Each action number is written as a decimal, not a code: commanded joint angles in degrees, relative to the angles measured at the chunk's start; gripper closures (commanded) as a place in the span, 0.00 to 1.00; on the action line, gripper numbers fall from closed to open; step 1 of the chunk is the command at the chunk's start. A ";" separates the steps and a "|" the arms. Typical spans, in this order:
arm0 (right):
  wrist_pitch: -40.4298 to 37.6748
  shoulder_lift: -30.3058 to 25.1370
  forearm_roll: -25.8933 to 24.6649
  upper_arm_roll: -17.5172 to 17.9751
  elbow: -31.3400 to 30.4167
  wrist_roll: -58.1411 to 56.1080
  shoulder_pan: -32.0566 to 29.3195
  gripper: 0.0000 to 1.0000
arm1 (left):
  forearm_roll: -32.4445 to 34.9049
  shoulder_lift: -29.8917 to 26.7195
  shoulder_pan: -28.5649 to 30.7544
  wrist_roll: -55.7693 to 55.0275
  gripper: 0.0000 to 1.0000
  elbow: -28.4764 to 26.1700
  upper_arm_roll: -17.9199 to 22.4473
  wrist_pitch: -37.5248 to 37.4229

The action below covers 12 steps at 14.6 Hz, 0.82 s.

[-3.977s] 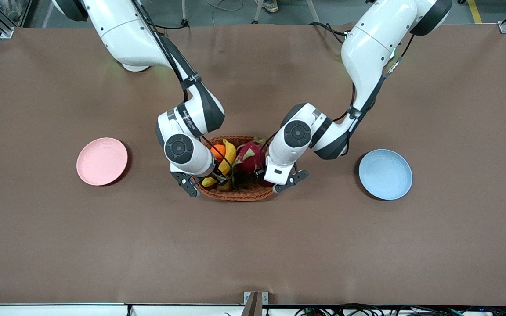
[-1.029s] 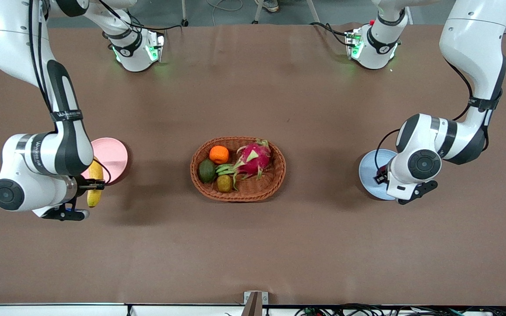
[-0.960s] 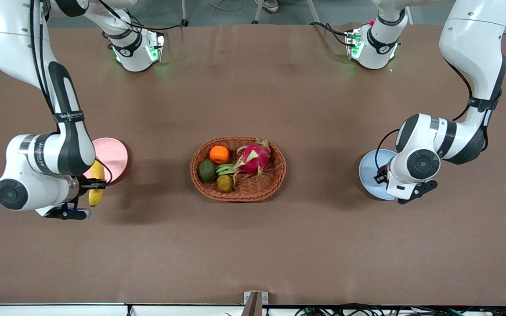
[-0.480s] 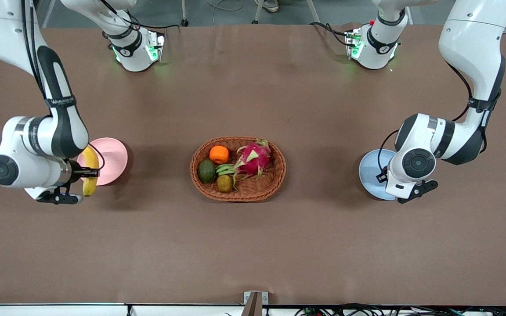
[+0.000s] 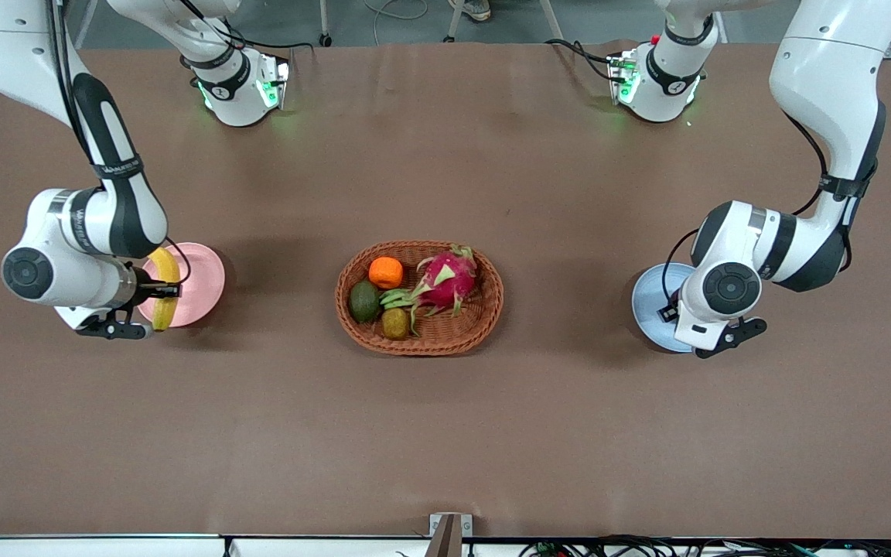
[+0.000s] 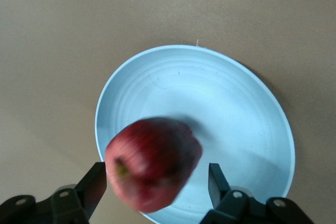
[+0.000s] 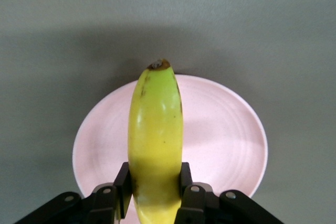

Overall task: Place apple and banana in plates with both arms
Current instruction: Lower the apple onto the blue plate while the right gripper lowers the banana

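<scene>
My right gripper is shut on the yellow banana and holds it over the pale pink plate. In the right wrist view the fingers clamp the banana near its middle, and the pink plate lies below. My left gripper is open over the light blue plate. The dark red apple shows blurred between the spread fingers, with a gap on one side. In the front view the left wrist hides the apple above the blue plate.
An oval woven basket stands mid-table with an orange, a dragon fruit, an avocado and a kiwi. Both arm bases stand at the table edge farthest from the front camera.
Both arms left the basket with the fruit. Over the last second the right gripper carried the banana a little farther over the pink plate. The left gripper stayed over the blue plate.
</scene>
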 commanded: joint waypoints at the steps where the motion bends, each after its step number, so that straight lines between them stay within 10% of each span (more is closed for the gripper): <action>1: 1.71 -1.89 -1.09 1.12 -2.47 -0.01 -1.06 0.40 | 1.97 0.73 -0.78 -1.27 0.14 0.30 -0.17 -0.04; 3: 1.72 -1.80 -1.09 1.12 -2.30 0.17 -1.15 0.00 | 2.85 0.64 -0.96 -1.36 0.10 0.82 -0.26 -0.04; 12: -26.74 -8.83 -0.38 1.55 23.33 0.78 -0.44 0.00 | 1.79 -1.56 -0.34 -0.22 0.01 13.37 -5.70 -10.39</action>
